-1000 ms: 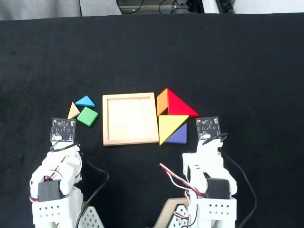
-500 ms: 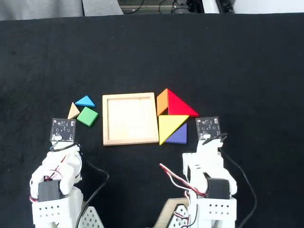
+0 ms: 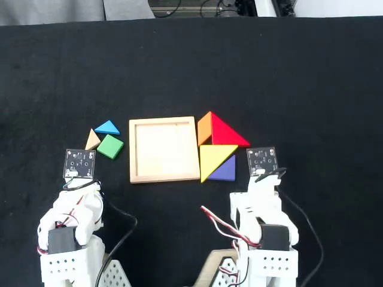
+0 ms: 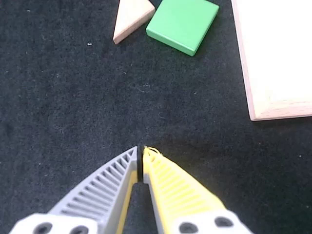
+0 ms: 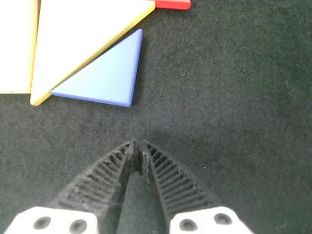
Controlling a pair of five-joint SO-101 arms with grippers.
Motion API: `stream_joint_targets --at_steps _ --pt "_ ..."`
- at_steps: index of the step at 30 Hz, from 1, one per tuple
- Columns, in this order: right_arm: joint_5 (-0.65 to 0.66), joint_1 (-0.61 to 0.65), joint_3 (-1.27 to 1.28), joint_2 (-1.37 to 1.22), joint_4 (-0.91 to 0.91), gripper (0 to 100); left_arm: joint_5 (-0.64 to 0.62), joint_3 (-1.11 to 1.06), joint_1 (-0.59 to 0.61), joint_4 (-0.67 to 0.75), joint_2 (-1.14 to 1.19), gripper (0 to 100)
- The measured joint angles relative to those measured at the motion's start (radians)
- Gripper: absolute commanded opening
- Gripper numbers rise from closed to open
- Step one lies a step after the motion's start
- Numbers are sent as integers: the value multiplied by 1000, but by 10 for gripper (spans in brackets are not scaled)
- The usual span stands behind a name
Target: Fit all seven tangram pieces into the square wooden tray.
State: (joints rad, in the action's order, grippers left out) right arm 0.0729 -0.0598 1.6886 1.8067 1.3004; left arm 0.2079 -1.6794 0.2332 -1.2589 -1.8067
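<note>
The black tabletop (image 3: 191, 72) holds it all. In the middle lies the square wooden tray (image 3: 163, 119), and all seven pieces lie outside it. The left pincer (image 4: 141, 151) hangs over bare cloth, tips pressed together. The right pincer (image 5: 139, 144) is pressed together too. On the tray's right side sit the big red triangle (image 3: 224, 134) and big yellow triangle (image 3: 212, 156) (only the yellow one touching the tray's side). Next come the purple-blue triangle (image 3: 226, 172) beside the yellow one, and the orange piece (image 3: 204, 128) by the red. Left of the tray are the green square (image 3: 111, 146), little blue triangle (image 3: 108, 127) and little wood-colour triangle (image 3: 92, 140).
</note>
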Motion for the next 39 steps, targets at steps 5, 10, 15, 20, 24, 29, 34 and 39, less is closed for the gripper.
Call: stream_joint_targets --at_steps 5,10,15,20,24,29,34,39 --pt "0 0 0 0 0 11 0 0 0 0 0 30" --pt "0 0 0 0 0 11 0 0 0 0 0 30" --pt "0 0 0 0 0 11 0 0 0 0 0 30" --pt "0 0 0 0 0 11 2 0 0 0 0 32" --pt "0 0 0 0 0 11 2 0 0 0 0 33" --pt "0 0 0 0 0 11 0 0 -6 0 0 33" --pt "0 0 0 0 0 11 2 0 -74 0 0 33" --pt "0 0 0 0 0 11 2 0 -137 0 0 33"
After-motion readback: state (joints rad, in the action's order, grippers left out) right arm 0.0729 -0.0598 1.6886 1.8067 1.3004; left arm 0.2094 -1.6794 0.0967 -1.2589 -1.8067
